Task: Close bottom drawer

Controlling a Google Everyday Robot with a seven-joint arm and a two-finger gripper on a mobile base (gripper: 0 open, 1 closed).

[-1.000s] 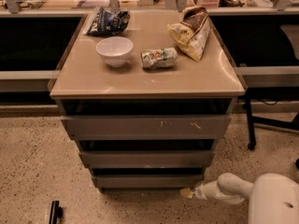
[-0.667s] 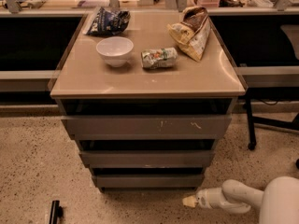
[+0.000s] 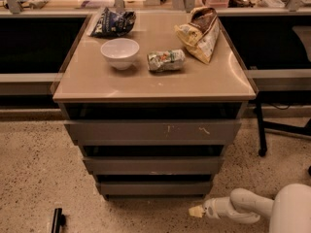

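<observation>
Bottom drawer (image 3: 154,188) is the lowest of three in the cabinet (image 3: 146,84), with a dark gap above its front panel. Gripper (image 3: 197,211) is low over the floor, just below-right of the drawer and not touching it. Cannot tell its state.

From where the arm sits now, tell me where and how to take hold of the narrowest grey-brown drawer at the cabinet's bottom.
The narrow grey-brown bottom drawer has a flat, handleless front, so there is nothing to pinch. It is probably best to press the middle of that front straight on, coming from the front. The gripper lies low, to the drawer's right, just above the speckled floor.
</observation>
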